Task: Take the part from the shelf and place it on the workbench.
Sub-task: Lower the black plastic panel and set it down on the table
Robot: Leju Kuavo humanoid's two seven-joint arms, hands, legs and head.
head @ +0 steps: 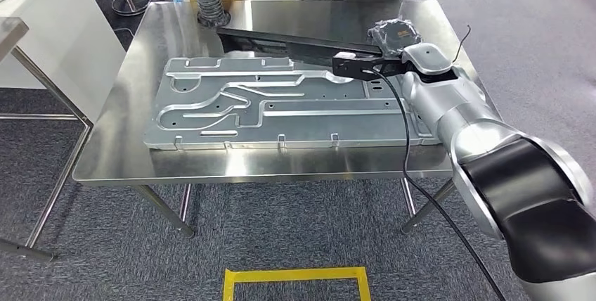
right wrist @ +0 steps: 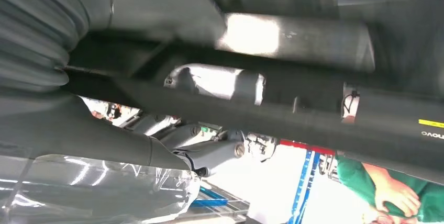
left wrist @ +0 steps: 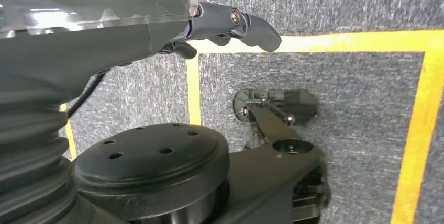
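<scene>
- My right hand point(head: 395, 34) grips one end of the long black part point(head: 295, 46), holding it above the counter's far side.
- The part stretches toward the far left corner, over a large silver panel point(head: 281, 107) lying flat on the counter point(head: 126, 153).
- My left hand point(left wrist: 230, 25) hangs over grey floor with yellow tape, fingers open, holding nothing.
</scene>
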